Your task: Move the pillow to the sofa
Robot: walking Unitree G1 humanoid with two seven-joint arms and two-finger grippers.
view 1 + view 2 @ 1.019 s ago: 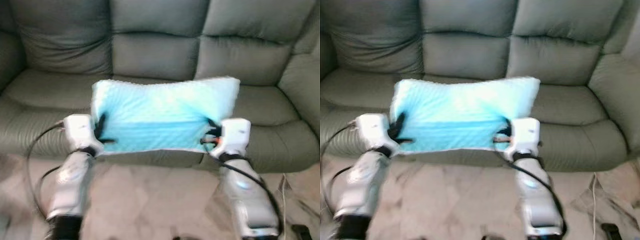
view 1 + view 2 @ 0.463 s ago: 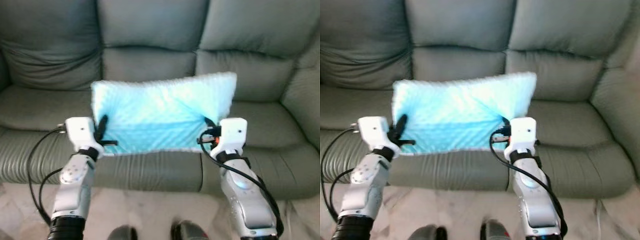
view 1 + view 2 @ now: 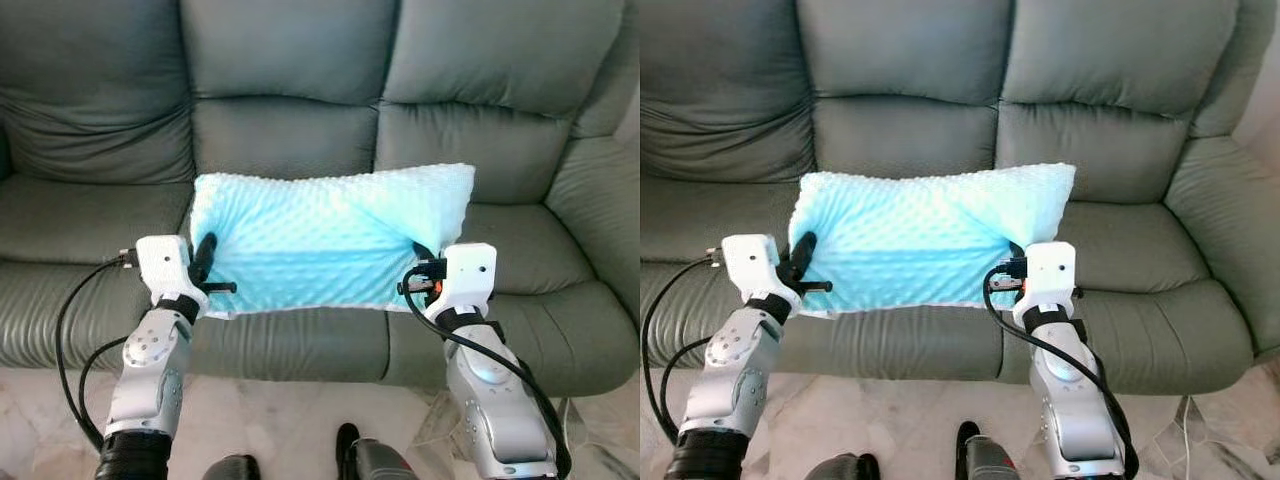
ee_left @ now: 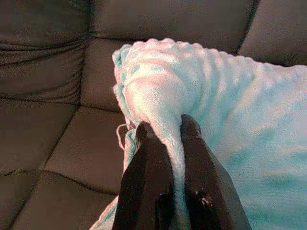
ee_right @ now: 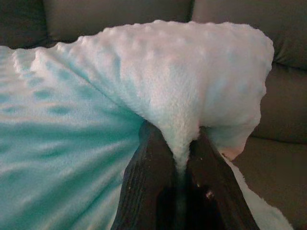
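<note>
- Both silver arms reach forward at about the same height, forearms roughly parallel, with the light blue dimpled pillow (image 3: 325,240) stretched between them over the front of the grey sofa (image 3: 300,110).
- The left gripper (image 3: 205,262) pinches the pillow's left edge; the right gripper (image 3: 422,262) pinches its right edge near the front corner.
- The pillow spans the middle seat cushion; whether its underside touches the cushion is hard to tell from the head views.
- The left wrist view adds detail: the left gripper's two black fingers (image 4: 146,177) are closed tight on a bunched fold of the plush fabric, with the sofa's seat and backrest beyond.
- The right wrist view shows the same on the other side: the fingers (image 5: 148,182) are squeezed together on a ridge of fabric, and the pillow's corner rises pale above them.
- A person's feet (image 3: 365,462) stand on the marble floor (image 3: 290,420) just in front of the sofa.
</note>
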